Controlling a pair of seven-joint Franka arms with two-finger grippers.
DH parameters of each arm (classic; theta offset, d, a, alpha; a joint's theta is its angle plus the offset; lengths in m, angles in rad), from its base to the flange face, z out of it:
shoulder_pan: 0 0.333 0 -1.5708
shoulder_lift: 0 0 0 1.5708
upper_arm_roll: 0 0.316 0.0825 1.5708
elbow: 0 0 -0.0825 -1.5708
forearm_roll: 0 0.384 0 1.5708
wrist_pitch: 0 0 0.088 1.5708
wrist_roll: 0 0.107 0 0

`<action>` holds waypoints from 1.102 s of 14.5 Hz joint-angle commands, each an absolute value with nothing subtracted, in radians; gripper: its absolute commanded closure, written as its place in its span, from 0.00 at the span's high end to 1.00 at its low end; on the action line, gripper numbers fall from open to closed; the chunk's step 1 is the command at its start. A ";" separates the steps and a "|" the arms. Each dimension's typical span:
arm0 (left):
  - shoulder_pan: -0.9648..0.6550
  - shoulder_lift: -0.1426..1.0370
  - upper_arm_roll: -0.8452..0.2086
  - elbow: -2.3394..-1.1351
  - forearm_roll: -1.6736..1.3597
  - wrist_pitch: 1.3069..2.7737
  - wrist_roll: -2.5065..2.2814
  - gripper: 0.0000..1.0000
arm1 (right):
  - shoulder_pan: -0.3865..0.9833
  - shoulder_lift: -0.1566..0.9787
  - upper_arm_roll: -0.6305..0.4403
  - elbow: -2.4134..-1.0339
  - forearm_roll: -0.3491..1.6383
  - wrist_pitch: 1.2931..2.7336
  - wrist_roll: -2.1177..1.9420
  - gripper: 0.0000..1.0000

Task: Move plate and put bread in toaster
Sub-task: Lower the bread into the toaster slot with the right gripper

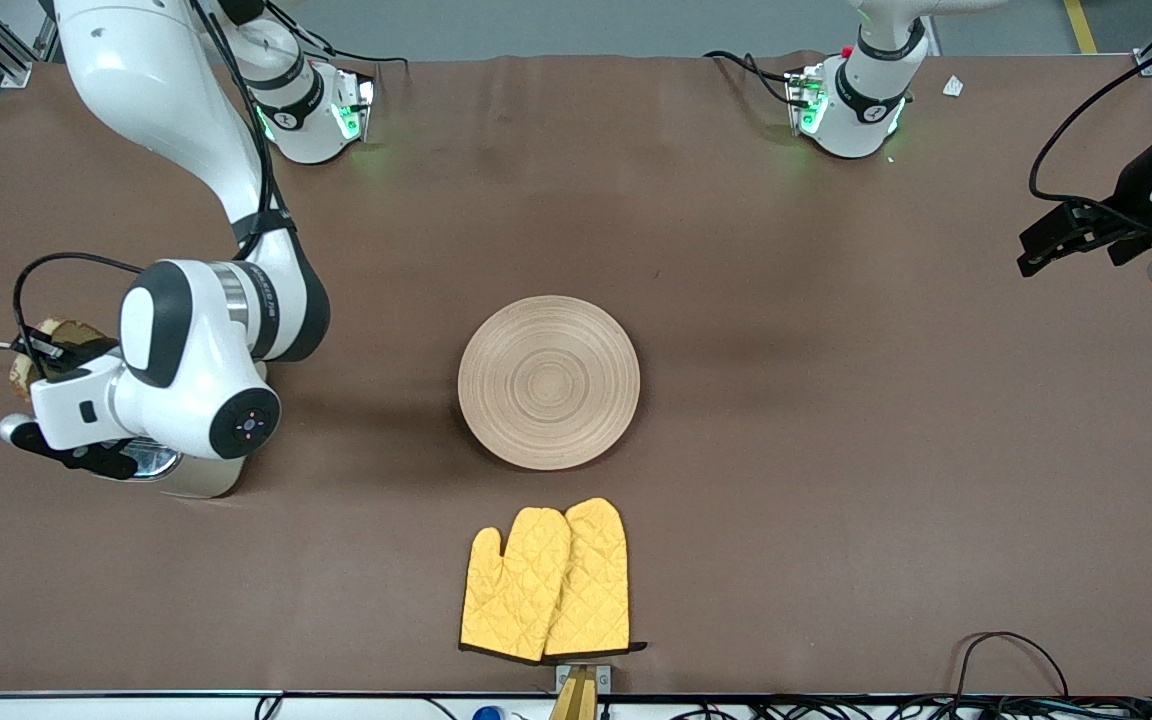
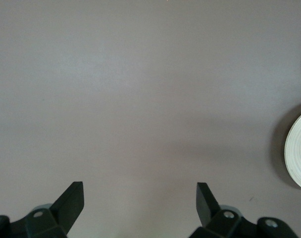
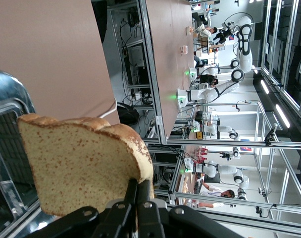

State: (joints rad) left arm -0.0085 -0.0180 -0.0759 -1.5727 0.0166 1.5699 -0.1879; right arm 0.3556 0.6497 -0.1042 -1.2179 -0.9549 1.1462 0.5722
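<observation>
Brown matting covers the table (image 1: 736,500), with the plate (image 1: 548,382) at its middle and yellow oven mitts (image 1: 546,582) nearer the front camera. At the right arm's end, the right gripper (image 3: 136,191) pinches the bread (image 3: 81,163) over the toaster (image 1: 171,468). The left gripper (image 2: 140,201) waits, spread wide, over bare matting at the left arm's end.
</observation>
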 commanded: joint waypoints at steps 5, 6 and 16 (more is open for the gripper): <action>-0.005 -0.023 -0.074 -1.568 0.002 1.559 -0.172 1.00 | 0.368 0.658 -0.086 -1.284 -0.934 1.192 0.660 0.00; -0.005 -0.023 -0.074 -1.568 0.002 1.559 -0.172 1.00 | 0.377 0.658 -0.086 -1.298 -0.934 1.199 0.666 0.00; -0.005 -0.023 -0.074 -1.569 0.002 1.559 -0.172 1.00 | 0.390 0.672 -0.084 -1.385 -0.879 1.261 0.732 0.01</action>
